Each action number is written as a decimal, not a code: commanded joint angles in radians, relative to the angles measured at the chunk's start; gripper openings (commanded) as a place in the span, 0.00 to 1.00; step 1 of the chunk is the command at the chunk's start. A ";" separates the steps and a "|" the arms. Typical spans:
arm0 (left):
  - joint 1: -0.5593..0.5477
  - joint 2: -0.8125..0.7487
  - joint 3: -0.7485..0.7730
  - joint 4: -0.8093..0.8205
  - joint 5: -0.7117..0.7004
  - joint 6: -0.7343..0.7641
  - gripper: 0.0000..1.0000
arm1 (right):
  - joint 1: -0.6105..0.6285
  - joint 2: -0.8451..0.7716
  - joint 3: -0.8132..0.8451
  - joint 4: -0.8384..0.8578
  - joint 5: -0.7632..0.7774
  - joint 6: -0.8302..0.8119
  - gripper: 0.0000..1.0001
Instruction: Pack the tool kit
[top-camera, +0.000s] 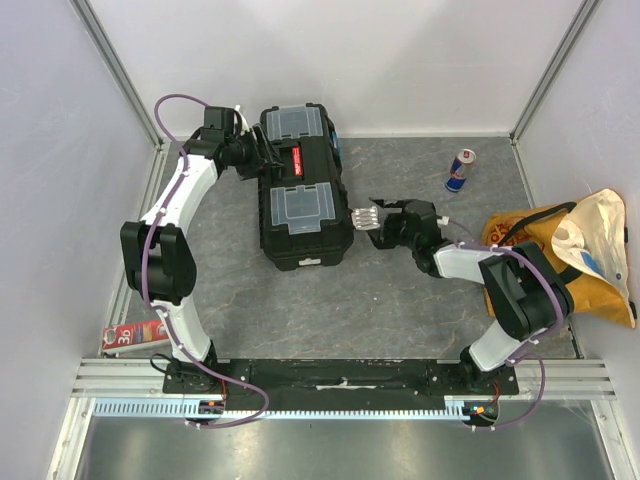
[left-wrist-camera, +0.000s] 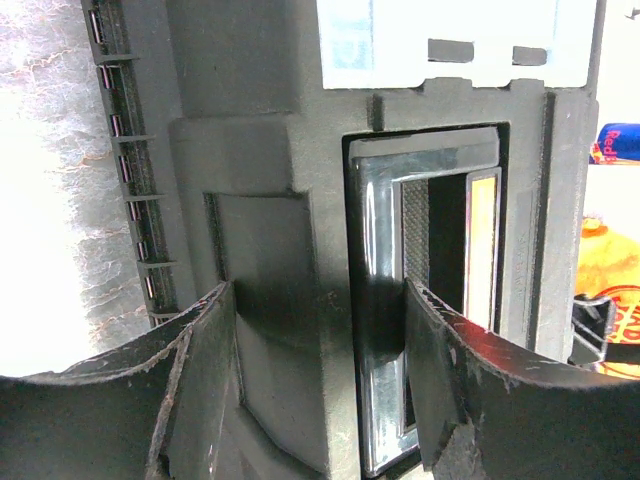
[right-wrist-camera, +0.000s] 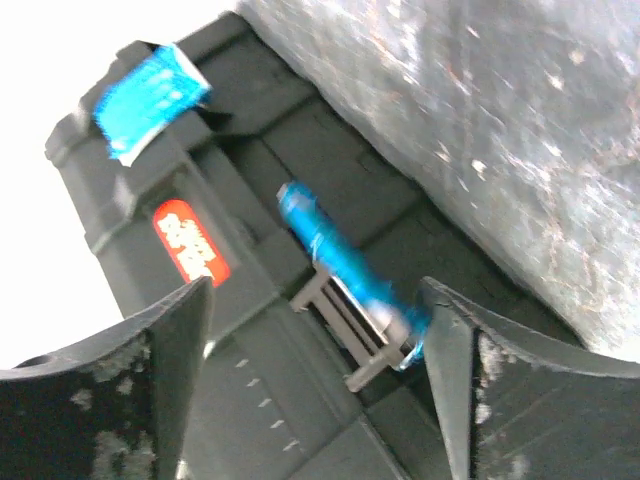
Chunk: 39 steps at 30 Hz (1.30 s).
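The black toolbox (top-camera: 300, 190) lies in the middle of the table with its lid down and both clear organiser lids on top. My left gripper (top-camera: 252, 158) is at its left side. In the left wrist view its fingers (left-wrist-camera: 215, 340) press on either side of a lid block and the glossy handle (left-wrist-camera: 380, 330). My right gripper (top-camera: 368, 220) is open at the box's right side. A blue latch (right-wrist-camera: 345, 270) stands out from the box wall between its fingers, close to the right one. A second blue latch (right-wrist-camera: 150, 95) and the red label (right-wrist-camera: 192, 240) show further along. No hand tools are in view.
A blue-silver drink can (top-camera: 460, 170) stands at the back right. A yellow-orange fabric bag (top-camera: 570, 250) lies at the right edge, close to my right arm. A red packet (top-camera: 135, 335) lies at the table's front left corner. White walls enclose the table.
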 joint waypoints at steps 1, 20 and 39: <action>0.011 -0.053 -0.018 -0.035 0.022 0.032 0.68 | -0.043 -0.062 0.060 -0.016 0.123 -0.121 0.80; 0.013 -0.054 -0.023 -0.039 0.051 0.037 0.67 | -0.051 0.074 0.243 -0.260 -0.149 -0.513 0.76; 0.014 -0.057 -0.027 -0.042 0.051 0.037 0.67 | 0.029 0.050 0.092 -0.066 -0.258 0.037 0.98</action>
